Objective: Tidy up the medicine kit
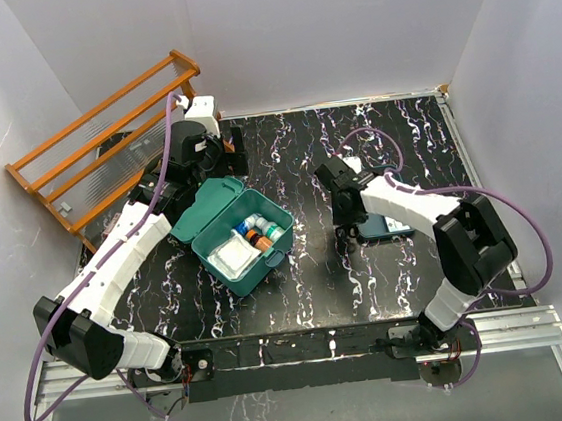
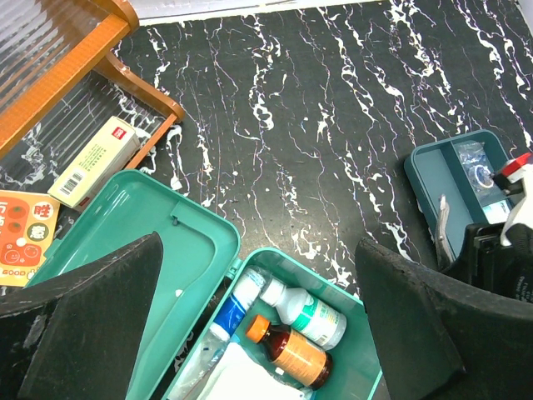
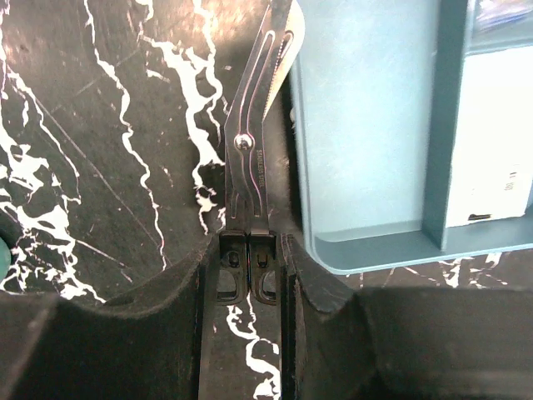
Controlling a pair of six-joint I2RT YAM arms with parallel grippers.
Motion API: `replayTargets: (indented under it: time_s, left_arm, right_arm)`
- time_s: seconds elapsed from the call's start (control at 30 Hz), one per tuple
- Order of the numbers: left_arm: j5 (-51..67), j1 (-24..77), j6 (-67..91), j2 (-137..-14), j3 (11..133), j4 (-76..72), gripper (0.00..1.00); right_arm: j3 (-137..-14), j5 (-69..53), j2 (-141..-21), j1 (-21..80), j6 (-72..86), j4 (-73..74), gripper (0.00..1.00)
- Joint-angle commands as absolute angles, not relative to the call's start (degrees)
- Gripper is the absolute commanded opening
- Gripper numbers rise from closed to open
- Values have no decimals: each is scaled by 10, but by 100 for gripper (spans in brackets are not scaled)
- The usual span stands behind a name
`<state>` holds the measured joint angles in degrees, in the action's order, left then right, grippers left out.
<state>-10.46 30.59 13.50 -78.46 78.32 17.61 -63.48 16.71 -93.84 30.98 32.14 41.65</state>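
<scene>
- The medicine kit [image 1: 251, 277] is set open on the worktop [image 1: 319, 287], left of centre, with bottles [image 2: 291, 354] seen inside.
- The left claw [image 2: 258, 246] is held wide apart above it.
- The right claw [image 3: 248, 250] is clamped on metal scissors [image 3: 250, 142], just beside a teal tray [image 3: 366, 125].

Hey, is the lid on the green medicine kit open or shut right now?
Open. The medicine kit has its lid swung back flat beside it, and bottles show inside.
</scene>
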Motion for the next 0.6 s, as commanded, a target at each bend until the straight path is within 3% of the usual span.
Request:
replayTargets:
  time_s: [0.0,0.17,0.37,0.57]
  left_arm:
    - [-105,309,134,-781,794,173,99]
    - [-104,309,134,-781,796,172,99]
    - [-103,309,134,-781,797,171,99]
    - [-106,309,133,-781,799,172,99]
  right_arm:
    - [-666,241,-903,306,304,403,14]
    - [-663,245,-892,267,275,396,14]
    - [-643,143,-896,173,231,359,13]
    - [-644,91,-931,153,184,332,13]
